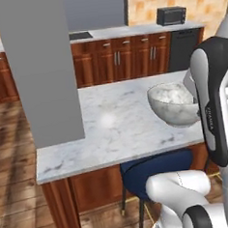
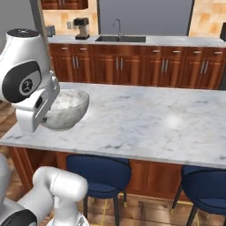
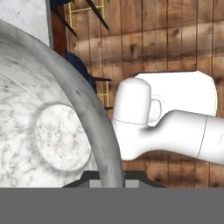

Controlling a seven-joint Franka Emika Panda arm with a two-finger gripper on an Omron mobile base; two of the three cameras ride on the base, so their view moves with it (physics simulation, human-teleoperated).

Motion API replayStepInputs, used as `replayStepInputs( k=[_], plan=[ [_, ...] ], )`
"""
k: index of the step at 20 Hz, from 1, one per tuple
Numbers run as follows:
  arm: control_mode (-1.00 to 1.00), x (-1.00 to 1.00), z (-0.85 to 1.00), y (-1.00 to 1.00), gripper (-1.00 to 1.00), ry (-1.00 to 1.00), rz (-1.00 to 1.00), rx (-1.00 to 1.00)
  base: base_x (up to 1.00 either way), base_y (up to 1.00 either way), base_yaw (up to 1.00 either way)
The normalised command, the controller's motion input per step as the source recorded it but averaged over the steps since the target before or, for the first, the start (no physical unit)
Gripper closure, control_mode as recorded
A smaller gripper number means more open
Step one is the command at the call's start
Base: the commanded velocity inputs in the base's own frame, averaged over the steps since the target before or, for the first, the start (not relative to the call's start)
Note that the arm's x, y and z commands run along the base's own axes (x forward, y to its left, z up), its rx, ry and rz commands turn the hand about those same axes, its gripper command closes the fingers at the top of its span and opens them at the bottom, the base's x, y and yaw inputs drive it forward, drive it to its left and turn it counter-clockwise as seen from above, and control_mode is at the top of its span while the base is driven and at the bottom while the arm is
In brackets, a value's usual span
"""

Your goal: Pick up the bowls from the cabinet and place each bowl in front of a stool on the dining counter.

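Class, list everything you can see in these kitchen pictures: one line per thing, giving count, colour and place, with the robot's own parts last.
bowl: one, grey-white marbled, held over the dining counter's edge.
dining counter: one, white marble top, wood base, centre.
stools: two, dark blue, tucked under the dining counter.
base cabinets: a row, reddish-brown, silver handles, along the back wall.
sink: one, dark with a silver tap, on the wall counter.
coffee machine: one, dark, left of the sink.
microwave: one, black, on the wall counter.
gripper: one, white, clamped on the bowl's rim.
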Motion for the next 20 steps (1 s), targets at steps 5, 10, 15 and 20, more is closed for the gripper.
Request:
replayStepInputs(
  k=[5,10,15,20],
  plan=[
    [1.0,0.0,0.0,0.0,1.0,0.0,0.0,0.0,0.69,-0.17,0.14],
    [-1.0,0.76,-0.07,-0.53,1.0,0.0,0.12,0.09,0.14,-0.07,0.03],
    [-1.0,0.99,-0.3,-0.58,1.0,0.0,0.16,0.08,0.0,0.0,0.0],
    [-1.0,0.82,-0.68,-0.1,1.0,0.0,0.13,0.0,0.0,0.0,0.0]
  ],
)
